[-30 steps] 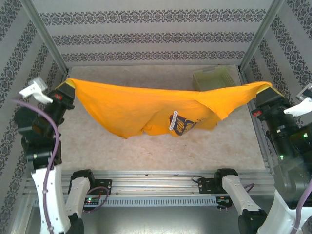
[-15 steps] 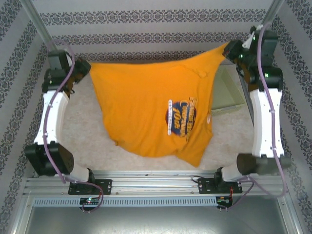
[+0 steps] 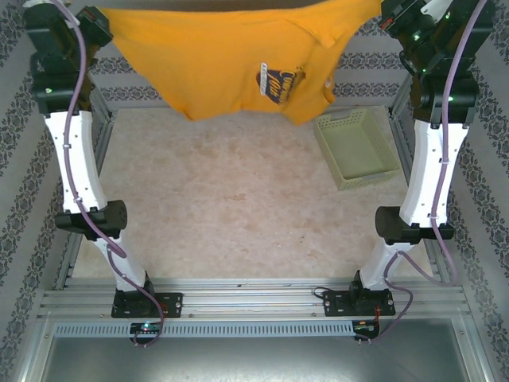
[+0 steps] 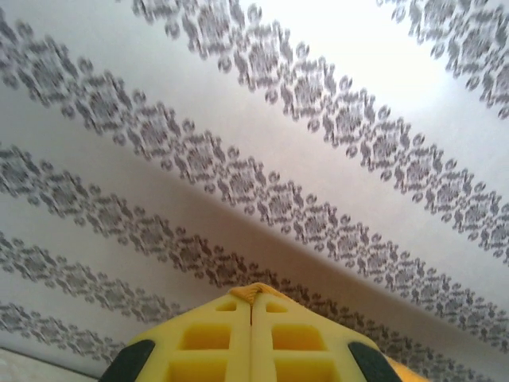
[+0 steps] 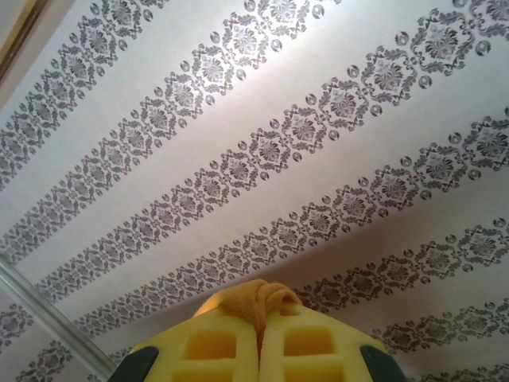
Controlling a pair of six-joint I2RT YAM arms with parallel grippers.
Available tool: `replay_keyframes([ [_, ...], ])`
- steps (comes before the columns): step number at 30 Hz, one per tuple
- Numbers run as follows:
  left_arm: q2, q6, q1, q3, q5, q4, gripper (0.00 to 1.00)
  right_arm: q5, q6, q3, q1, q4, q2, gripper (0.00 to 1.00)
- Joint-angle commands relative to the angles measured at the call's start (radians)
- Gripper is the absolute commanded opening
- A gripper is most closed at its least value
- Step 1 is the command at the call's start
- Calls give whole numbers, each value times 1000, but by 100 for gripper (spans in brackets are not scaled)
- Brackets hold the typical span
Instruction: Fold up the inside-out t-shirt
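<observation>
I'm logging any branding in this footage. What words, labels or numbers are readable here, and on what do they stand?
printed graphic on the orange t-shirt: curved lettering on a dark patch, too blurred to read.
green basket: no text that I can make out.
wallpaper: ornamental stripes, no words.
Nothing here can be quoted.

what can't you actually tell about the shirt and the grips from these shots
- Top view: the t-shirt runs off the upper edge, so its top is cut off.
- Top view: the print is too small and creased to read.
- Left wrist view: the shut left tool hides which part of the shirt it pinches.
- Right wrist view: the shut right tool covers all but a bunched tip of cloth.
</observation>
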Motion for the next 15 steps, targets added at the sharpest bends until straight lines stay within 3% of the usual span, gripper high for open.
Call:
replay_keyframes([
  [1, -2, 57, 30, -22, -3, -96, 0, -22, -34, -97, 9, 26, -34, 0],
  [4, -102, 57, 30, -258, 54, -60, 0, -43, -81, -383, 40, 80, -148, 0],
  [9, -439, -38, 27, -978, 112, 242, 0, -88, -68, -1024, 88, 262, -413, 0],
  [15, -728, -68, 13, -1462, 120, 227, 0, -116, 12, -1561, 98, 262, -667, 0],
])
